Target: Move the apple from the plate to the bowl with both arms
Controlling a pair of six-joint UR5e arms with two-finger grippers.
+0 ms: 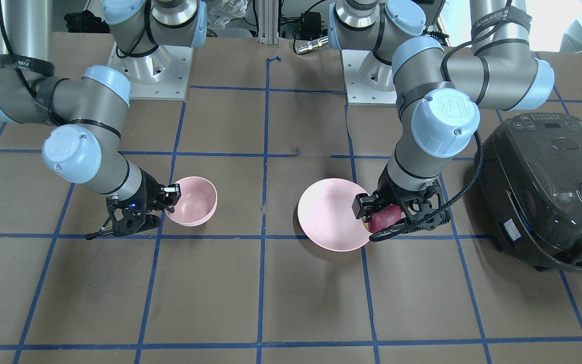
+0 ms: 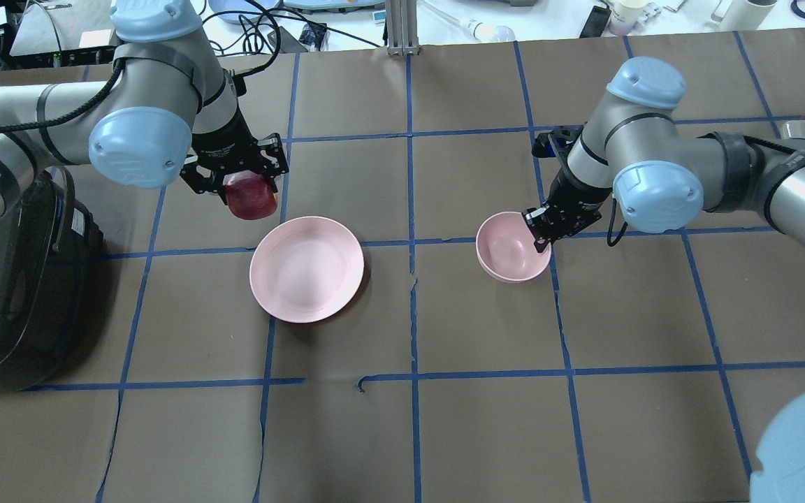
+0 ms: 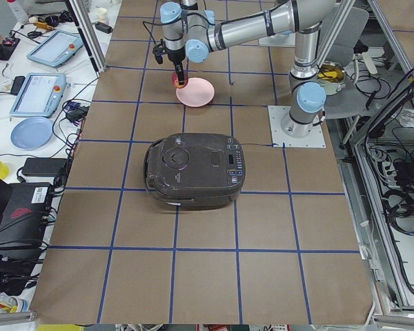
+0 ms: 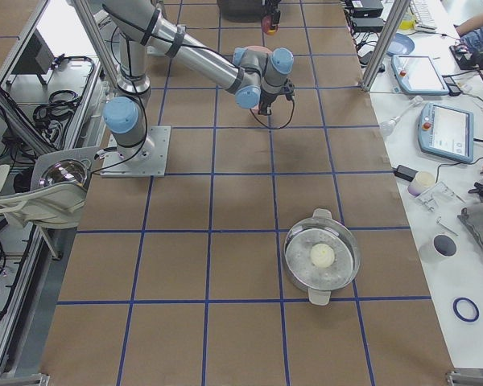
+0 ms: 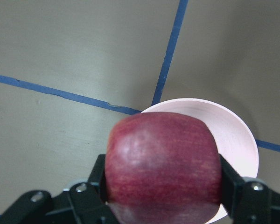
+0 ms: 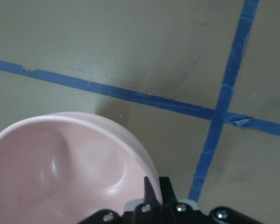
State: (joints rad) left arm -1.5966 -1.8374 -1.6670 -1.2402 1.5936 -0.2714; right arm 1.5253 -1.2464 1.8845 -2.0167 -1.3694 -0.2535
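My left gripper [image 2: 250, 193] is shut on the dark red apple [image 2: 253, 202] and holds it above the table, just past the far left rim of the pale pink plate [image 2: 307, 269]. In the left wrist view the apple [image 5: 163, 163] sits between the black fingers [image 5: 95, 184], with the plate [image 5: 235, 135] below and behind it. My right gripper [image 2: 537, 235] is shut on the right rim of the small pink bowl [image 2: 509, 246], which is empty. The right wrist view shows the bowl [image 6: 60, 172] with its rim pinched between the fingers [image 6: 164, 190].
A large black rice cooker [image 2: 11, 279] stands at the table's left end, close to my left arm. A metal pot [image 4: 322, 257] with a white ball in it sits at the far right end. Blue tape lines grid the brown table [image 2: 486, 419].
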